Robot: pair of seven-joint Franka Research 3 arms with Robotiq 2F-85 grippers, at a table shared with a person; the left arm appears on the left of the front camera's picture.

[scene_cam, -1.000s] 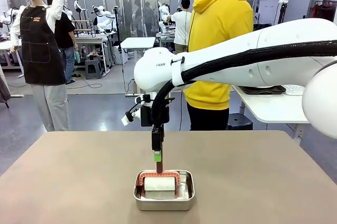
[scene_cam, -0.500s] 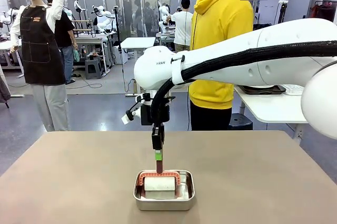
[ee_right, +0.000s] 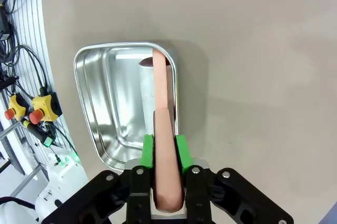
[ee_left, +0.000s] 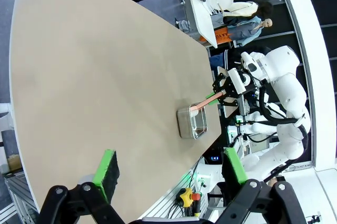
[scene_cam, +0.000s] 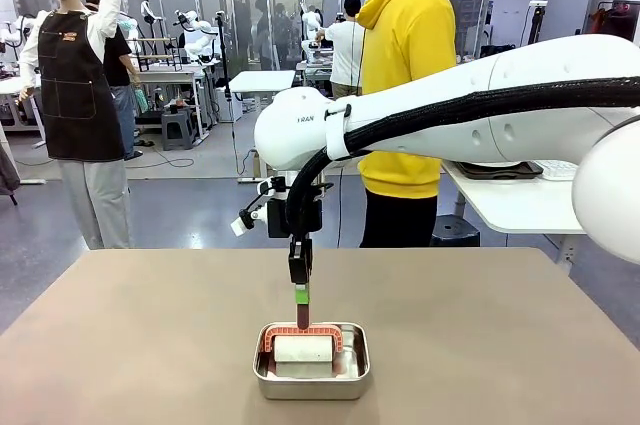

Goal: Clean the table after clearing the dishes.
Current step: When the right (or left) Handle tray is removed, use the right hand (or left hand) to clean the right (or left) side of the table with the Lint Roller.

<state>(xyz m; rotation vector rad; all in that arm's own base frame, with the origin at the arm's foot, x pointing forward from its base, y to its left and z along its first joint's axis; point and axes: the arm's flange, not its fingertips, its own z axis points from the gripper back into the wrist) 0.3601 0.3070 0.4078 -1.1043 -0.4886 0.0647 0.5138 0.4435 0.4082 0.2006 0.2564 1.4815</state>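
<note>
The taupe table point(scene_cam: 120, 345) carries a small steel pan point(scene_cam: 262, 373) near its front middle. A white roller point(scene_cam: 303, 349) with a salmon handle point(scene_cam: 302, 329) lies in the pan. My right gripper point(scene_cam: 301, 297) points straight down above the pan, shut on that handle. In the right wrist view the green pads point(ee_right: 148, 147) clamp the handle point(ee_right: 160, 87), which runs down to the roller point(ee_right: 146, 76) inside the pan point(ee_right: 100, 108). My left gripper point(ee_left: 169, 163) hangs open and apart, high over the table point(ee_left: 95, 66), with the pan point(ee_left: 192, 124) far off. The dishes are out of view.
A person in a yellow hoodie point(scene_cam: 405, 95) stands behind the table's far edge. A white side table point(scene_cam: 520, 207) sits at the back right. Bare tabletop lies on every side of the pan. The table's near edge borders cables and emergency-stop buttons point(ee_right: 31, 110).
The person in the yellow hoodie has shifted a little to the left. My right gripper, the roller and the pan have stayed where they were.
</note>
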